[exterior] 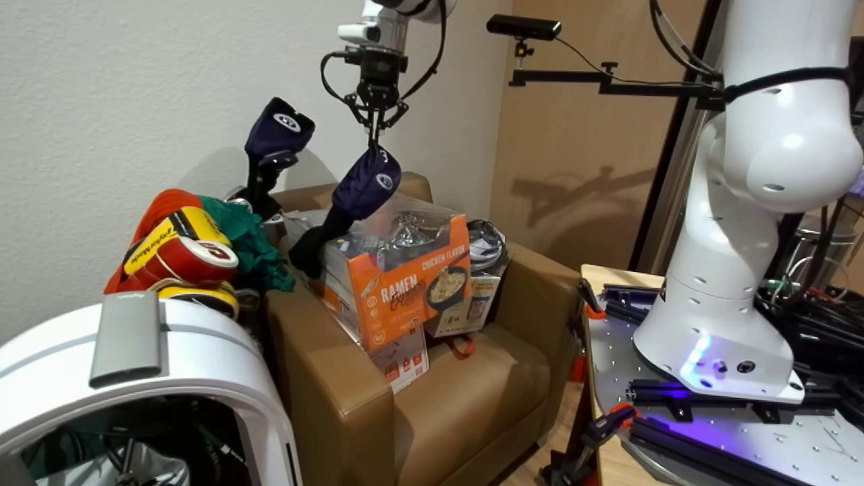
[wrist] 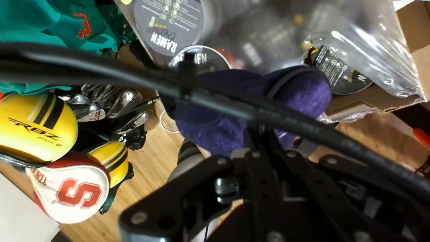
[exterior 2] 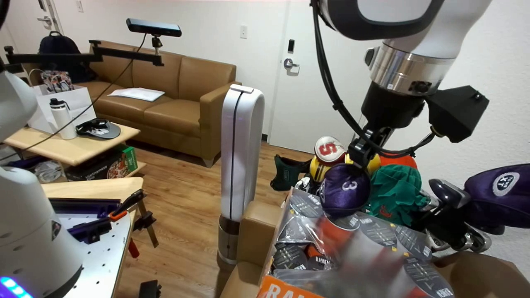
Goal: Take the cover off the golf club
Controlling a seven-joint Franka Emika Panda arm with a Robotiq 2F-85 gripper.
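The cover is a dark navy-purple headcover with a pale "3" and a round pale mark, seen in both exterior views (exterior: 368,183) (exterior 2: 345,192). It leans over the ramen box, and its black sleeve (exterior: 320,239) runs down the box's side. In the wrist view the purple cover (wrist: 215,134) lies under the fingers, partly behind a black cable. The golf club's head is bare, outside the cover and sleeve. My gripper (exterior: 374,140) points down at the cover's top end with its fingers close together, pinching the fabric; it also shows in the wrist view (wrist: 261,129).
An orange ramen box (exterior: 412,293) with clear plastic film stands on a brown armchair (exterior: 472,405). A similar navy headcover (exterior: 277,131) stands behind. Red and yellow headcovers (exterior: 179,246), a green cloth (exterior: 246,243) and bare irons (wrist: 124,104) are beside the box. A white tower (exterior 2: 242,153) stands nearby.
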